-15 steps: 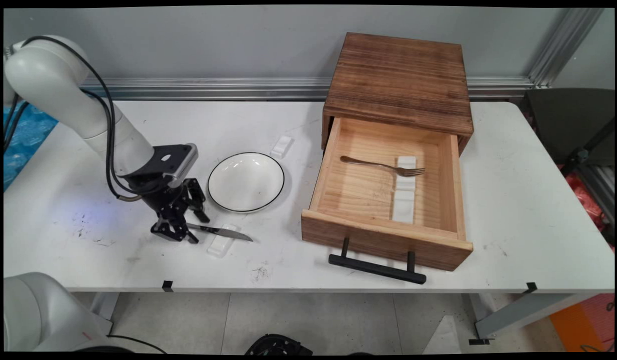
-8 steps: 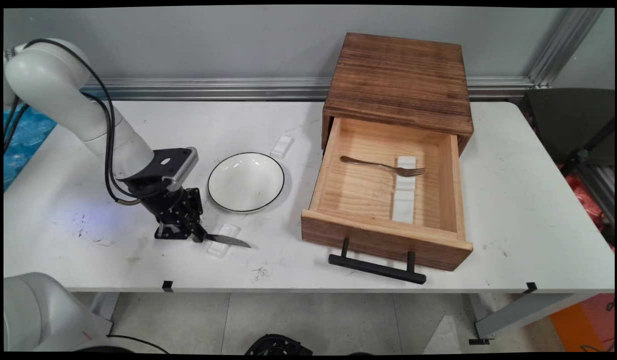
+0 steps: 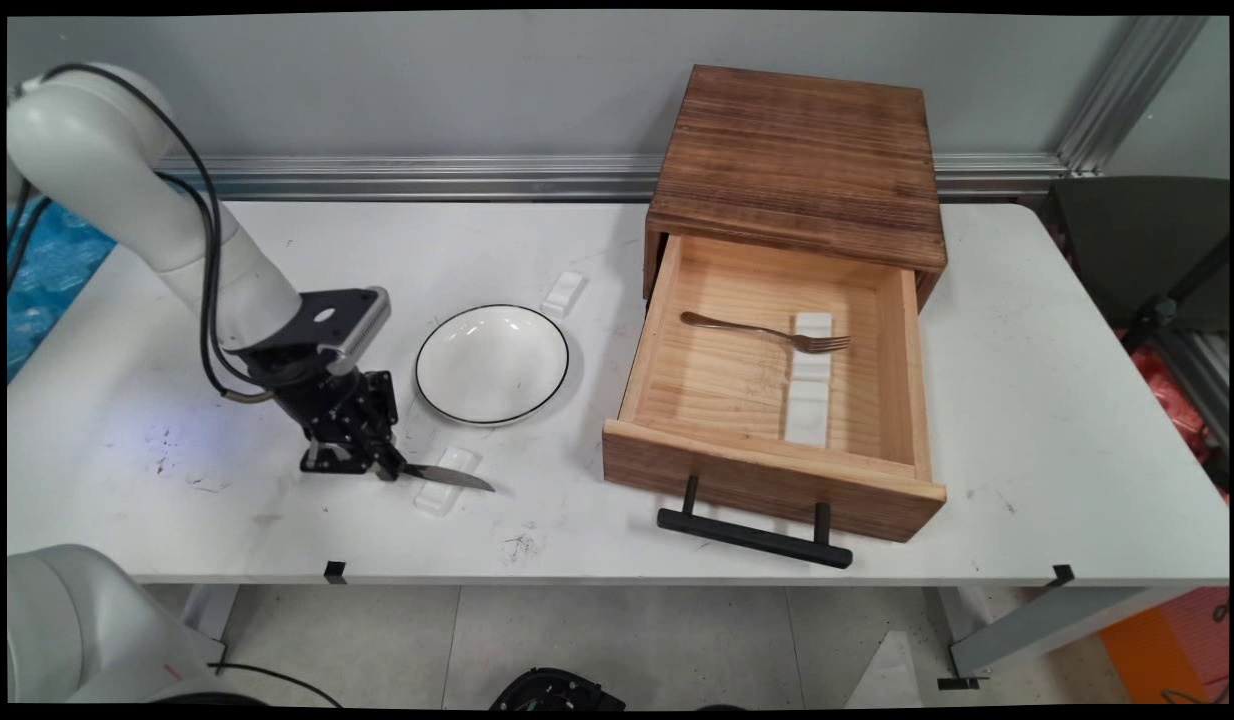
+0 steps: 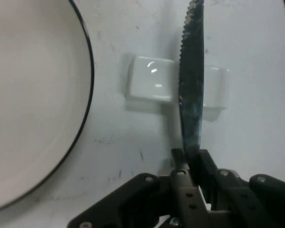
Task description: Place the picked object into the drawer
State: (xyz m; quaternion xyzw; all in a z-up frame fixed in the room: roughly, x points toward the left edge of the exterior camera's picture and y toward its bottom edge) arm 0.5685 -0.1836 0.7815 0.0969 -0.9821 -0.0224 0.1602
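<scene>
My gripper (image 3: 362, 462) is low over the table's front left, shut on the handle of a metal knife (image 3: 447, 476). The serrated blade sticks out to the right and passes over a small white rest (image 3: 443, 478). In the hand view the blade (image 4: 191, 90) runs straight up from between the fingers and crosses the white rest (image 4: 154, 85). A white plate with a black rim (image 3: 492, 363) sits just behind and to the right of the gripper; its edge (image 4: 80, 128) fills the hand view's left side.
An open wooden drawer (image 3: 767, 470) of a dark-topped box (image 3: 797, 150) stands right of centre, holding a fork (image 3: 767, 331) and a white rest (image 3: 809, 390). Its black handle (image 3: 754, 536) juts toward the front edge. Another small white rest (image 3: 564, 292) lies behind the plate.
The gripper has closed on the knife handle and drawn slightly left and up. The knife has shifted a little with it, its blade now over the rest.
</scene>
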